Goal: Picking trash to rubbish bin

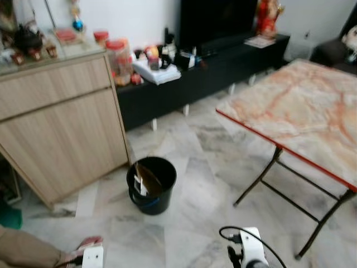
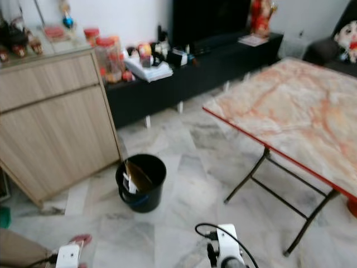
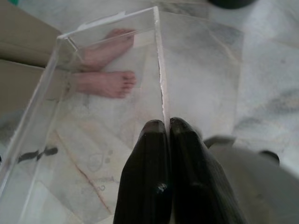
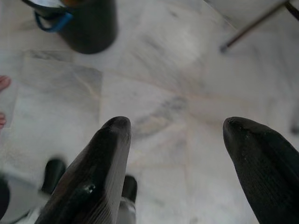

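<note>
Grey-veined marble floor tiles (image 1: pixel 212 223) are spreading across a living room, with a pale wooden cabinet (image 1: pixel 61 123) standing on the robot's left and a low black TV bench (image 1: pixel 212 67) running along the far wall. A folding table with an orange-marbled top and red edge (image 1: pixel 301 111) is standing on the right on thin black legs. The round black plastic rubbish bin (image 1: pixel 151 185) with a blue handle is sitting on the floor just beside the cabinet's corner, holding some paper and brown scraps.

The left gripper (image 3: pixel 167 130) is pinching the edge of a clear, flat-walled plastic box (image 3: pixel 93 116), its two black fingers pressed together on the wall. Through the plastic a person's bare feet (image 3: pixel 105 83) are showing on the floor.

The right gripper (image 4: pixel 176 128) is hanging over bare tiles with its fingers spread wide apart, holding nothing, the bin lying well ahead of it.
</note>
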